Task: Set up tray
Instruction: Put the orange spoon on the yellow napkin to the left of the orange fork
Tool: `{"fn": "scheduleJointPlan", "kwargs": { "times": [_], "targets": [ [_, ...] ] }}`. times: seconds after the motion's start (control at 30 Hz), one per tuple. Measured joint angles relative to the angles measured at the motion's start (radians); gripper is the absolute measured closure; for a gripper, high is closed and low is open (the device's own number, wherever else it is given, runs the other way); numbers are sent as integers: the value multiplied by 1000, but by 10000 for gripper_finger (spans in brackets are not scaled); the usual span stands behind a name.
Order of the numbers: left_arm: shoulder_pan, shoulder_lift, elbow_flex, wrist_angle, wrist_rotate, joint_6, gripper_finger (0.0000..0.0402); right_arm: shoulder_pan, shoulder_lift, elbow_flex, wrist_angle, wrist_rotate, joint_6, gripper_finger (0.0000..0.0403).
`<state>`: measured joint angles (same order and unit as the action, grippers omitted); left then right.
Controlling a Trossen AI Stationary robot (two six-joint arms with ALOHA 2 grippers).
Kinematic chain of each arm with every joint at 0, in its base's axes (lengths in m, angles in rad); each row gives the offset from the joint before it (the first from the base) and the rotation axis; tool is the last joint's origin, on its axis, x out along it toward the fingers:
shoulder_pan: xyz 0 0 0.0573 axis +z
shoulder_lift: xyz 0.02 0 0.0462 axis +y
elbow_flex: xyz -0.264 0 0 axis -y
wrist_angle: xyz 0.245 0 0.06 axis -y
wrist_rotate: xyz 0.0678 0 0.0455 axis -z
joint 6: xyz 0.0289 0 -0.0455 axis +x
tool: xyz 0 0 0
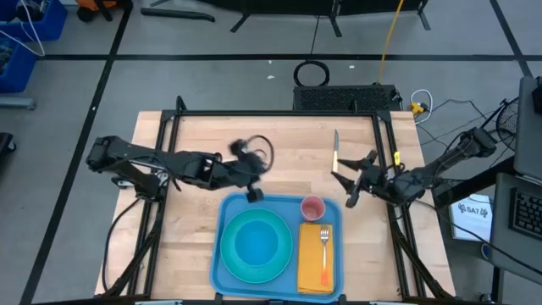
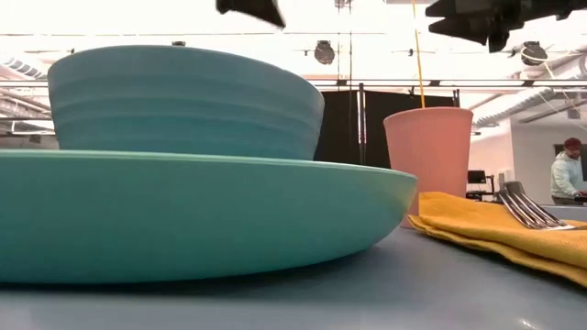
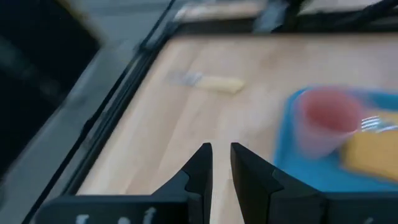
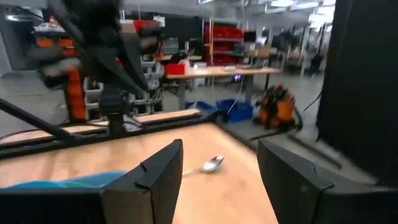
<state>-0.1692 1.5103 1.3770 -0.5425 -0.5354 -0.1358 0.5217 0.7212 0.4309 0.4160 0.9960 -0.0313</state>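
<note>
Knife (image 1: 335,149) on the table (image 1: 288,161) just beyond the right tool (image 1: 354,180) — fingers wide, empty, nearer it — handle toward it, blade pointing away; left tool (image 1: 252,193) narrow, empty, at the tray (image 1: 222,269) rim — tray beside both

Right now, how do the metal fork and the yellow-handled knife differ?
The metal fork lies on the orange-yellow napkin inside the blue tray; the yellow-handled knife lies on bare wood outside the tray. The fork has an orange handle; the knife has a yellow handle. Both lie flat, pointing up-table.
</note>
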Motion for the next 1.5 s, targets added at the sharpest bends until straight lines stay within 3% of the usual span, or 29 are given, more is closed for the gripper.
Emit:
{"fn": "scheduleJointPlan", "kwargs": {
  "times": [0.1, 0.17, 0.27, 0.4, 0.53, 0.63, 0.9, 1.13, 1.5],
  "targets": [
    [23, -94, -96, -161, -133, -212, 339, -12, -19, 0, 24, 56, -112, 206],
    [41, -154, -160, -241, -153, -360, 339, -23, -29, 0, 39, 133, -200, 206],
    [87, -219, -261, -256, -63, -498, 339, -54, -38, 0, 69, 236, -305, 206],
    [211, -250, -380, -187, 189, -595, 339, -104, -41, 0, 90, 259, -345, 206],
    [354, -219, -447, -87, 428, -607, 339, -136, -28, 0, 60, 241, -317, 206],
    [456, -187, -445, -97, 519, -598, 339, -150, -13, 0, 51, 201, -292, 206],
    [604, -77, -425, -83, 615, -527, 339, -163, 0, 0, 51, 178, -286, 206],
    [597, 38, -424, 27, 667, -461, 322, -162, 0, 0, 50, 178, -301, 206],
    [597, 99, -424, -43, 664, -485, 276, -162, 0, 0, 51, 178, -303, 206]
  ]
}}
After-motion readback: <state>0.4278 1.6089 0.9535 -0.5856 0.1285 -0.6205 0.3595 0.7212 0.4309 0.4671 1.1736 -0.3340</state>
